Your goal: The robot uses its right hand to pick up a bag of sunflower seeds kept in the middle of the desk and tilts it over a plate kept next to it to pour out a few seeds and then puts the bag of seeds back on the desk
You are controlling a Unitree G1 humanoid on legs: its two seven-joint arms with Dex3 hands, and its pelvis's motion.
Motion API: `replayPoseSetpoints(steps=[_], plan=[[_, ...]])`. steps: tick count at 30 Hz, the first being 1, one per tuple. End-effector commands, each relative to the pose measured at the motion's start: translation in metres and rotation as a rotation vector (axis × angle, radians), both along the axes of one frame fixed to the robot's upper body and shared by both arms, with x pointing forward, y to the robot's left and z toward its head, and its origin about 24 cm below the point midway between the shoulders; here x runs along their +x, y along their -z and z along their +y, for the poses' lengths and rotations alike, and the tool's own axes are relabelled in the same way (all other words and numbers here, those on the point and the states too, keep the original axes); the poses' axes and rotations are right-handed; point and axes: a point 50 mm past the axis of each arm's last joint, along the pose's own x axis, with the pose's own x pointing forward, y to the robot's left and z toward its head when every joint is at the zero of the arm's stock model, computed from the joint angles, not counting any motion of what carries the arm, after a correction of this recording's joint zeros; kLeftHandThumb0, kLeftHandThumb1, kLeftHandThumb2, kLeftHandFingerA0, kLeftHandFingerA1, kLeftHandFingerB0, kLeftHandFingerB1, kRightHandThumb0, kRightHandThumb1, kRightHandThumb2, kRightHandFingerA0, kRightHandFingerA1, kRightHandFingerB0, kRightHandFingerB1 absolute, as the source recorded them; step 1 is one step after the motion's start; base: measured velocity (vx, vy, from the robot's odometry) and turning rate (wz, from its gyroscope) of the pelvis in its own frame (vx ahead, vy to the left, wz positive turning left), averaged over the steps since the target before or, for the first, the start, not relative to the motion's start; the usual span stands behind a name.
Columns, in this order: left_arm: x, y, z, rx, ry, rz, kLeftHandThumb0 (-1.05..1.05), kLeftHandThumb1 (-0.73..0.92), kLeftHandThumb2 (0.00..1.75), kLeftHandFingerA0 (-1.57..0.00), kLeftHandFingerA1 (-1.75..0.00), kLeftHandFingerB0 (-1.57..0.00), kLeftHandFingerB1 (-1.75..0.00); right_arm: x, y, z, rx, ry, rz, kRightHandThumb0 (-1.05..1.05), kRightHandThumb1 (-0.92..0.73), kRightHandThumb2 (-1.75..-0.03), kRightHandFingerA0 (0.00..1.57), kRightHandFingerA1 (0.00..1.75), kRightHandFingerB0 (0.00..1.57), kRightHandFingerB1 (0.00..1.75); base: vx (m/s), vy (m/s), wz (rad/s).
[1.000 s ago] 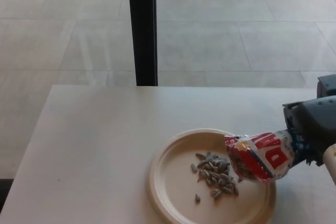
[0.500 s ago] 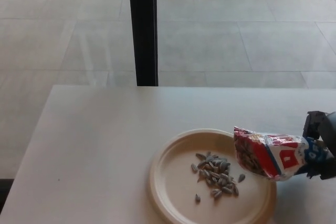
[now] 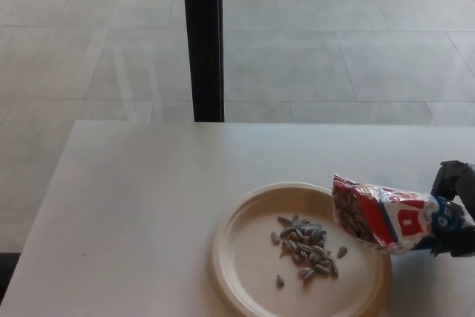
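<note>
Bag's open end still over plate, right robot hand clamped on it, half cropped

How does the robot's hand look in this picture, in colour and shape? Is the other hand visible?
Only the right hand shows, cut off by the picture's right edge. It is black to dark grey, made of blocky, thick segments with a matt, hard surface. No cables, markings or sleeve are visible on the part in view. The left hand and both arms are out of the picture.
</note>
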Motion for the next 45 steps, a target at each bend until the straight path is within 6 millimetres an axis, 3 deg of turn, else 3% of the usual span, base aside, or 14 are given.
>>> replayPoseSetpoints(steps=[1, 45], plan=[[-0.0001, -0.0023, 0.0017, 0.007, 0.000, -0.021, -0.72, 0.68, 1.17, -0.25, -0.65, -0.06, -0.52, 0.0007, -0.0031, -0.0067, 0.013, 0.025, -0.002, -0.42, -0.55, -0.93, 1.04, 1.75, 0.84, 1.67, 0.00, 0.000, 0.00], [-0.0065, 0.0048, -0.0077, -0.013, -0.021, -0.012, -0.72, 0.68, 1.17, -0.25, -0.65, -0.06, -0.52, 0.0047, -0.0043, -0.0066, -0.004, 0.012, 0.006, -0.42, -0.55, -0.93, 1.04, 1.75, 0.84, 1.67, 0.00, 0.000, 0.00]])
